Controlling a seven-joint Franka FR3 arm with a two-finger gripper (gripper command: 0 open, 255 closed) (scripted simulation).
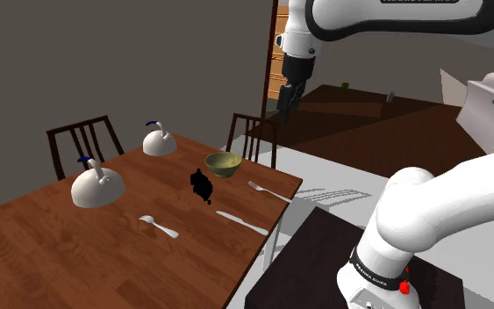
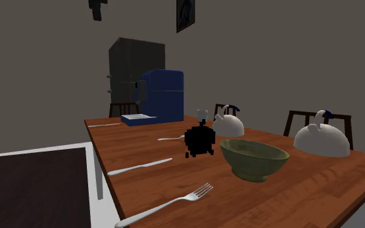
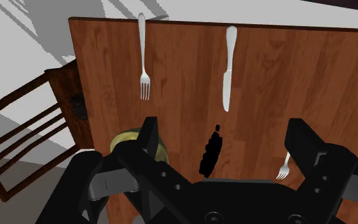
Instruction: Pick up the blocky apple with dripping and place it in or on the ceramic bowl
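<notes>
— Where is the apple now?

— The black blocky apple (image 1: 202, 184) stands on the wooden bench (image 1: 60, 255), near the greenish bowl (image 1: 223, 163). They do not touch; a strip of wood shows between them.

— And around them?

— A fork (image 1: 267, 190) and a knife (image 1: 240, 221) lie along the bench edge nearest the robot's stand. A smaller fork (image 1: 159, 227) lies further along. On the far side sit a white domed cover (image 1: 97, 186) and a second domed cover (image 1: 159, 142). A dark chair (image 1: 254, 136) stands behind the bowl.

— And the hand?

— The hand (image 1: 285, 112) hangs high over the bench end, well apart from the apple. Its two black fingers are spread wide and pinch nothing. In the wrist view the apple appears between them, far below.
</notes>
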